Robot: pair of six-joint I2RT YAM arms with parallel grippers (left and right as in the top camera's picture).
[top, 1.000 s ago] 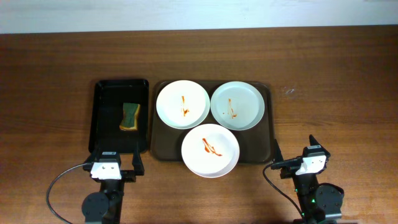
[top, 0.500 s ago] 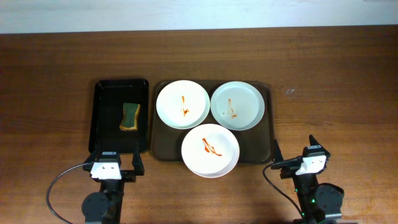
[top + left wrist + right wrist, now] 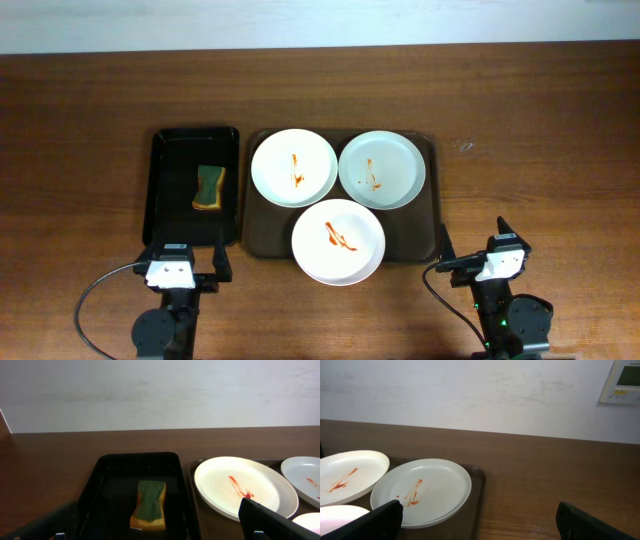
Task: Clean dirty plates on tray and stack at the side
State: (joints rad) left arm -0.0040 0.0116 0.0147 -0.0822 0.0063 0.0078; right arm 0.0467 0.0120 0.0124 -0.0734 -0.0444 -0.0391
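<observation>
Brown and low-rimmed, the tray [image 3: 262, 240] sits mid-table [image 3: 560, 120] in the overhead view, closer to the far edge than the near one. It carries three white plates. Two lie side by side at the back, the left plate [image 3: 294, 167] and the right plate [image 3: 381, 169]. The front plate [image 3: 338, 241] overhangs the tray's near rim. All three are streaked with red sauce. Just beside the tray, toward the left edge, a black tray [image 3: 160, 190] holds a green-and-yellow sponge [image 3: 210, 187]. The sponge's long axis runs roughly from near edge to far edge. The left pincer [image 3: 186, 260] sits at the near edge directly in front of it, so that arm is judged far better placed to fetch the sponge. The right pincer [image 3: 472, 236] waits off the tray's near right corner.

From the left wrist, the sponge lies straight ahead, centred between the two dark fingers [image 3: 270, 522]. These stand wide apart, holding and touching nothing.

From the right wrist, the right plate is ahead and to the left. This pincer's fingers [image 3: 592, 522] are likewise spread wide and empty.
</observation>
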